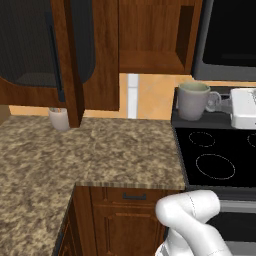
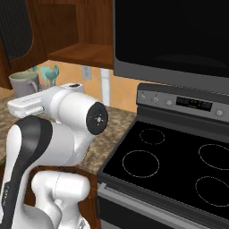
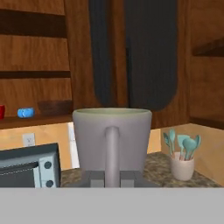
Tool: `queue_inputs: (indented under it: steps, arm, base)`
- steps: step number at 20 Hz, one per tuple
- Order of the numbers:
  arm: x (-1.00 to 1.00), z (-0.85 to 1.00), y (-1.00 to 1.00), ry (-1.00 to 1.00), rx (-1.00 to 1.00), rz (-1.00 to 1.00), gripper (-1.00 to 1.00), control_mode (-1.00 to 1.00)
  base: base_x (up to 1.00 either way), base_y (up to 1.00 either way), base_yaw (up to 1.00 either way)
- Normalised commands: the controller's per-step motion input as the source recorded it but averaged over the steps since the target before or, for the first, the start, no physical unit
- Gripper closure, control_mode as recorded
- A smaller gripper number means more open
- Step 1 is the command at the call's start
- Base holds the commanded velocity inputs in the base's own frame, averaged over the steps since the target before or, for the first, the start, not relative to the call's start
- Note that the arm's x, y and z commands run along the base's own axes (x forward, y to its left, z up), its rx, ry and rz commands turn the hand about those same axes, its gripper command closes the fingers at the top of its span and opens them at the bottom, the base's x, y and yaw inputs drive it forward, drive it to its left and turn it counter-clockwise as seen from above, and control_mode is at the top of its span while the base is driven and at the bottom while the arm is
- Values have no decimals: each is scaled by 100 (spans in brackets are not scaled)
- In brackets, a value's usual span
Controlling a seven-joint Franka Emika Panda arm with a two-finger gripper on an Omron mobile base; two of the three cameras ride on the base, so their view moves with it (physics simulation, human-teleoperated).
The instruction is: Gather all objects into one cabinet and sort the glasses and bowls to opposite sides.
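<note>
In the hand view, going left to right, a bit of the red mug (image 3: 1, 112) peeks in at 9 o'clock on a cabinet shelf (image 3: 39, 121); just beside it sits the little blue bowl (image 3: 25, 113); next to that is the wide brown bowl (image 3: 54, 107); below them at 8 o'clock is a grey toaster oven (image 3: 29, 168); in the middle, very close, is the pale grey mug (image 3: 112, 142), with its handle turned to the camera; the gripper (image 3: 112, 178) at 6 o'clock has its two fingers squeezed on that handle, one on each side; behind the mug hangs an open cabinet door (image 3: 148, 52) with dark mesh; at 4 o'clock stands a white pot of utensils (image 3: 182, 166) on the speckled counter (image 3: 159, 168). In the left base view the same mug hangs up in the air at 2 o'clock, over the back of the black stove (image 1: 215, 150). I think the step now is carrying this mug to the shelf where the other three wait; next the arm should swing toward 9 o'clock and set the mug by the red one, away from the bowls; it should keep the mug level and miss the door.
</note>
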Motion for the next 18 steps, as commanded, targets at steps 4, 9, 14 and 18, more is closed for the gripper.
queue_inputs:
  steps: [4, 9, 14, 18]
  arm:
    - [-53, 0, 0, 0, 3, -3, 100, -100]
    - [-14, 0, 0, 0, 1, 0, 100, 100]
    - [0, 0, 0, 0, 0, 0, 100, 100]
    - [0, 0, 0, 0, 0, 0, 100, 100]
  base:
    - [0, 0, 0]
    - [-76, 0, 9]
    - [-64, 11, 35]
    - [-3, 9, 51]
